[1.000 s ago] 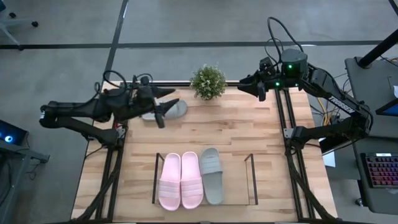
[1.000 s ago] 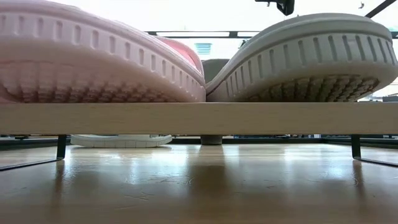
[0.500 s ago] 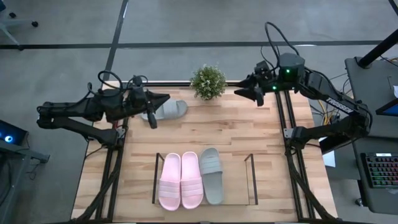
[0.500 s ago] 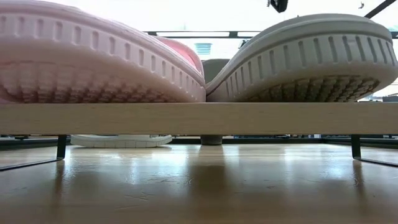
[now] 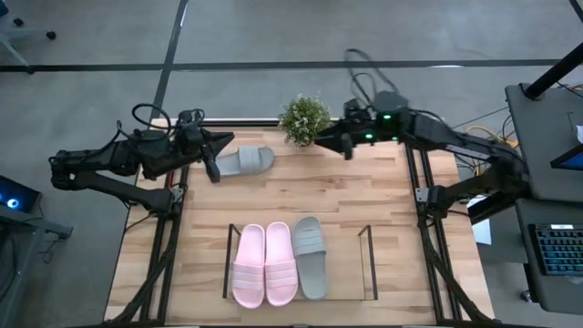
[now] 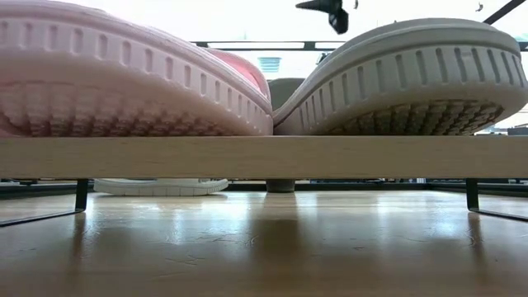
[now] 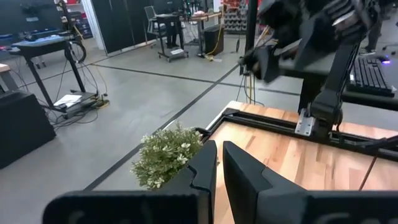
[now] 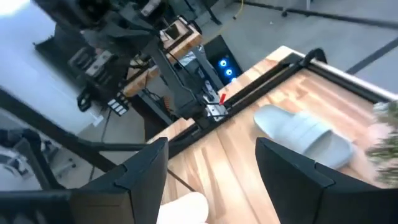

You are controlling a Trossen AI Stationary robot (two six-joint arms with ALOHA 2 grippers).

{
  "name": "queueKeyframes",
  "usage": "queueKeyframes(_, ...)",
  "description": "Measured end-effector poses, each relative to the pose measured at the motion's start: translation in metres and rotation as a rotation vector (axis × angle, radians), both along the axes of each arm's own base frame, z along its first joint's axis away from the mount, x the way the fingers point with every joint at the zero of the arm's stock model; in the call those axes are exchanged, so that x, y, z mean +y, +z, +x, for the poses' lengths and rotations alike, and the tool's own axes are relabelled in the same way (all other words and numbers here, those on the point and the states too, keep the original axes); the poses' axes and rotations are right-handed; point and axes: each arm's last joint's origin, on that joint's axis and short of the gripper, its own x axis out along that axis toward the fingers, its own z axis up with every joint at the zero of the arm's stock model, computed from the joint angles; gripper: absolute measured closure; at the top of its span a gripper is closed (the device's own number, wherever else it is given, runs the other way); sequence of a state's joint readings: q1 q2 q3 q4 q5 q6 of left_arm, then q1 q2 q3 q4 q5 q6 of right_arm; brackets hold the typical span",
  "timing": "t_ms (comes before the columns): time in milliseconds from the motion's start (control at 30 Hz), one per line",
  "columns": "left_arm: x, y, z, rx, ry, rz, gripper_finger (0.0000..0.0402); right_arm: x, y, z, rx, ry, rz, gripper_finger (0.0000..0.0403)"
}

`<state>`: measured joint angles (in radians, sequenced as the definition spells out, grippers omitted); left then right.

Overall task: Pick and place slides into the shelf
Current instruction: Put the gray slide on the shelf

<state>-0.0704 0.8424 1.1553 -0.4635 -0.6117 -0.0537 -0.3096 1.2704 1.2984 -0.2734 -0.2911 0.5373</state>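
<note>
A loose grey foam slide is seen just beside the closed, empty left gripper; the right gripper is held open near it.

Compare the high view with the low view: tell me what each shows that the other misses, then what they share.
Only the high view shows the left gripper, shut and empty beside the loose grey slide's end, the plant's foliage, and the shelf's empty slot. Only the low view shows the ridged soles of the pink slide and shelved grey slide. Both show the shelf, the loose slide, and the open right gripper raised over the table.
</note>
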Motion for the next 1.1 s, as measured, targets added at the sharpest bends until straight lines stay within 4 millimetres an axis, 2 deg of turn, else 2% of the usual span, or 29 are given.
queueKeyframes(200, 0.0, 0.002, -0.006, -0.014, 0.0, -0.002, 0.0389, -0.012, -0.019, 0.042, -0.051, 0.024, 0.108, 0.017)
queueKeyframes(367, 0.001, -0.001, -0.016, 0.014, 0.003, -0.024, 0.0388, -0.018, -0.021, 0.068, -0.092, 0.087, 0.16, 0.017)
queueKeyframes(467, 0.001, -0.007, -0.021, 0.05, 0.012, -0.065, 0.0388, -0.02, -0.018, 0.075, -0.096, 0.101, 0.159, 0.017)
queueKeyframes(567, 0.002, -0.018, -0.024, 0.157, 0.024, -0.087, 0.0388, -0.021, -0.013, 0.078, -0.108, 0.105, 0.143, 0.017)
queueKeyframes(733, 0.001, -0.041, -0.019, 0.437, -0.004, -0.01, 0.0378, -0.02, -0.002, 0.073, -0.138, 0.111, 0.112, 0.017)
queueKeyframes(833, -0.001, -0.052, -0.01, 0.539, -0.107, 0.036, 0.0339, -0.018, 0.004, 0.068, -0.151, 0.112, 0.105, 0.017)
queueKeyframes(967, -0.001, -0.073, 0.001, 0.725, -0.194, 0.205, 0.0255, -0.017, 0.008, 0.064, -0.161, 0.113, 0.099, 0.017)
queueKeyframes(1100, 0.0, -0.098, 0.011, 0.879, -0.177, 0.304, 0.0181, -0.016, 0.01, 0.061, -0.162, 0.113, 0.1, 0.017)
